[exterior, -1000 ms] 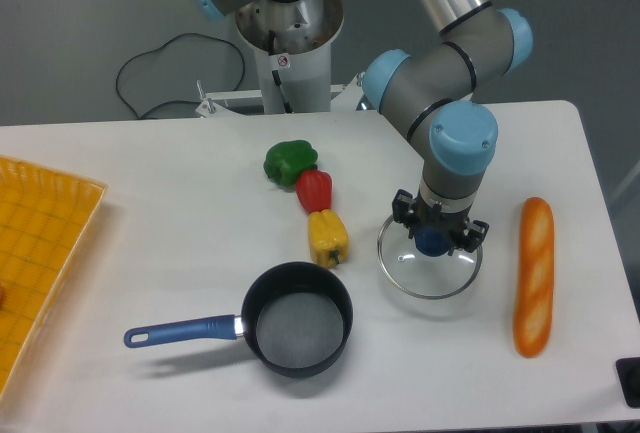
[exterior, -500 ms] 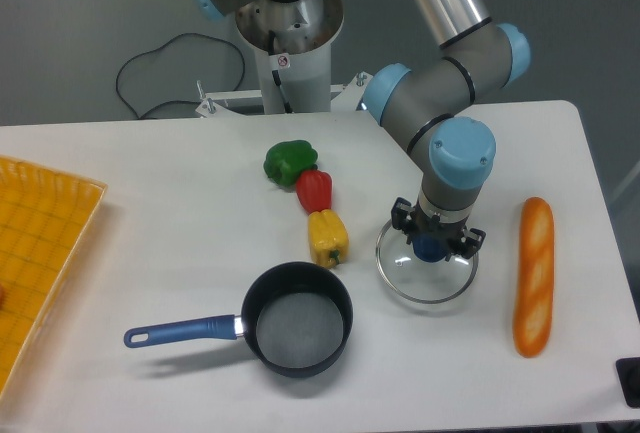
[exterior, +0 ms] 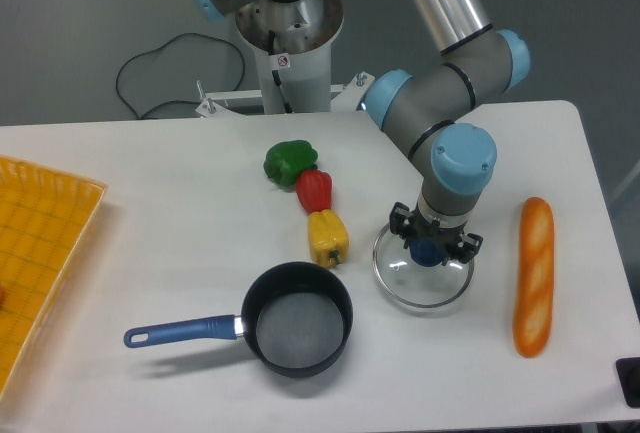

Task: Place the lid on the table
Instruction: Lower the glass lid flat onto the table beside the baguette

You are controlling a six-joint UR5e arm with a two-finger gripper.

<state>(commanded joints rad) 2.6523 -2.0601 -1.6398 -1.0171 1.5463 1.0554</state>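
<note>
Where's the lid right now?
The lid is low over the table, right of centre, under the gripper at its blue knob, between the yellow pepper and the bread.

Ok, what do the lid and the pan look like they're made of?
The lid: clear glass, since the white table shows through it, with a thin shiny rim, likely metal, and a blue knob, probably plastic. The pan: dark matte body, possibly coated metal, with a glossy blue handle that looks plastic.

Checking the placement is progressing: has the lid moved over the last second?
Yes. The lid, gripped at its blue knob by the gripper, has moved down a little toward the table.
</note>
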